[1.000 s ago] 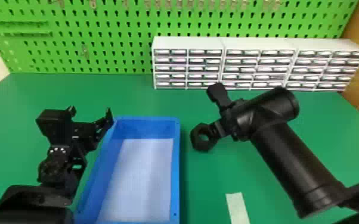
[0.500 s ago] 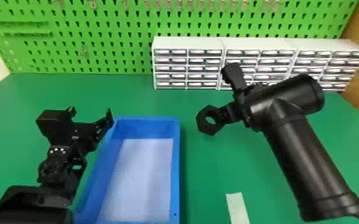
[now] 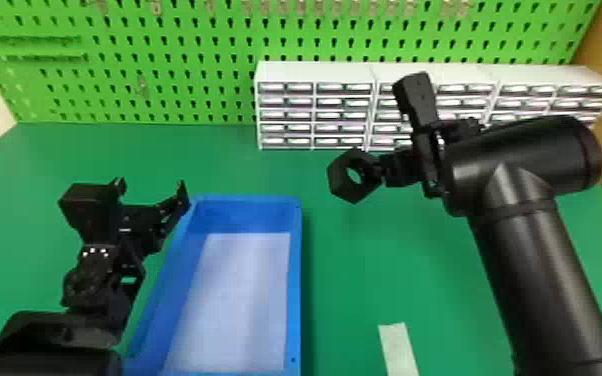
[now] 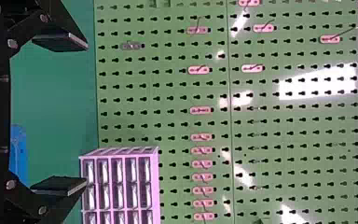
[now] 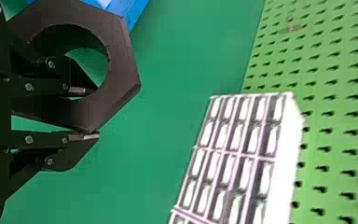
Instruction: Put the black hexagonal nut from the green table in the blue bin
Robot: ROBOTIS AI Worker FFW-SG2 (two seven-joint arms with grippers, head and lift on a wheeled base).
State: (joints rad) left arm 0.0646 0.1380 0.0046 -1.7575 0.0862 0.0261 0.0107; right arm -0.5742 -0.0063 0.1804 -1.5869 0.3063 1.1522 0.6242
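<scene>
Right gripper point(image 5: 92, 114) and black hexagonal nut point(image 3: 355, 193) sit higher and a bit farther right in the head view than 1.0 s ago, and the nut looks larger. Reads as a lift toward the camera: pick looks done, transfer is next.

Right gripper state: clenched on the nut's ring wall, 1 finger through the hole, 1 along the outer edge. Nut is to the right of the blue bin point(image 3: 296, 280), near the bin's far end, apart from the rim, broad face toward the head camera. I judge it off the green table point(image 3: 365, 270).

Left gripper point(image 4: 85, 114) is parked at the bin's left side, fingers spread, nothing between them. Same pose as 1.0 s ago.

Drawer cabinets point(image 3: 315, 72) stand at the far side, behind the right gripper from the head view. Pale strip point(image 3: 399, 350) lies on the near part of the table, right of the bin.

Task status: roughly halfway, my call. Next: swing left, clear the bin's right rim, get over the floor of the bin, lower, release. Watch for: nut pivoting on that 2-finger pinch, clipping the rim, or hanging on the inner finger at release. Back that finger out of the hole cleanly. Also keep the right arm off the parked left arm.
</scene>
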